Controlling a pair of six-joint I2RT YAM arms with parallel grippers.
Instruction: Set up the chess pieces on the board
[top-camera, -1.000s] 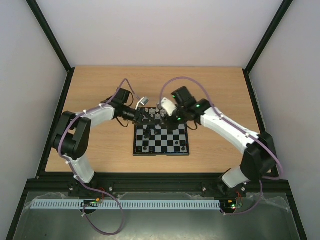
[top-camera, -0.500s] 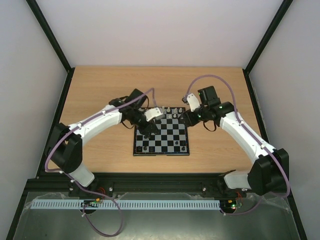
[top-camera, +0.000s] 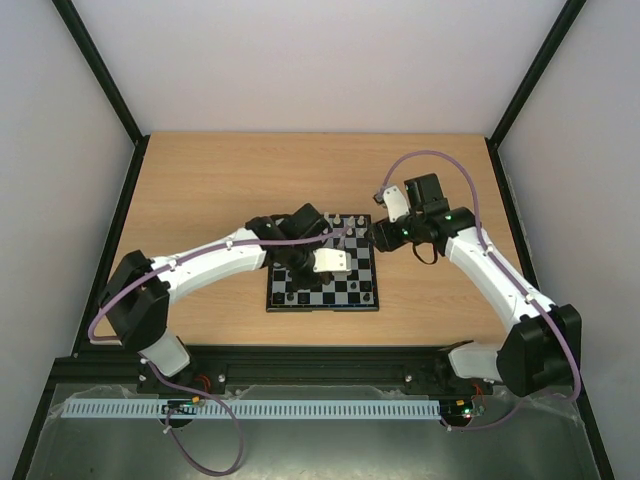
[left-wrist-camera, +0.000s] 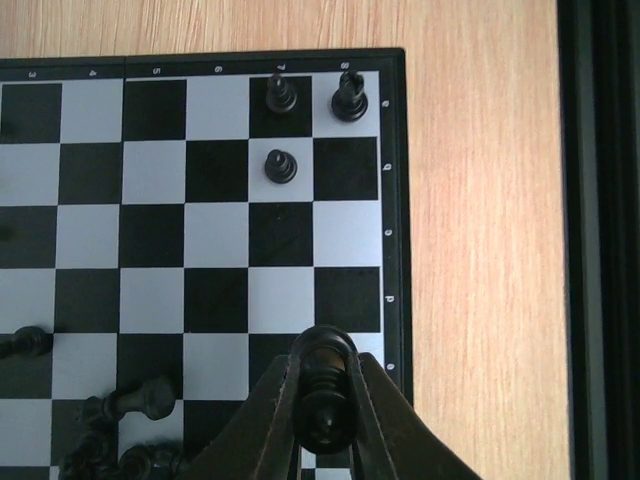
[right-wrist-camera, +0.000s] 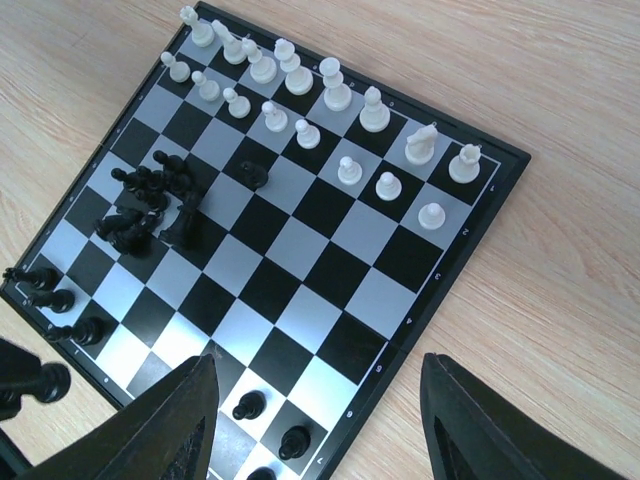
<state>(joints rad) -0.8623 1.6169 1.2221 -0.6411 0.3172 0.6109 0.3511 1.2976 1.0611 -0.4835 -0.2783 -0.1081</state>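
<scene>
The board (top-camera: 322, 300) lies mid-table. My left gripper (top-camera: 338, 268) hovers over its right half, shut on a black chess piece (left-wrist-camera: 325, 398) that fills the gap at the left gripper's (left-wrist-camera: 323, 350) tips, above a square by the board's (left-wrist-camera: 220, 240) rim. Three black pieces (left-wrist-camera: 281, 166) stand in the corner ahead. A heap of black pieces (right-wrist-camera: 150, 205) lies toppled on the board (right-wrist-camera: 310, 260). White pieces (right-wrist-camera: 337, 95) stand in two rows along the far side. My right gripper (top-camera: 378, 235) hangs at the far right corner. In its wrist view, the right gripper (right-wrist-camera: 320, 405) is open and holds nothing.
Bare wooden table (top-camera: 200, 190) surrounds the board. A black frame rail (left-wrist-camera: 600, 240) runs along the table's near edge, close to the board's corner. Pale walls enclose the table on three sides.
My left arm swung right across the board, from the left half to the right half, carrying the black piece. My right arm drew back to the far right corner and opened wider.
</scene>
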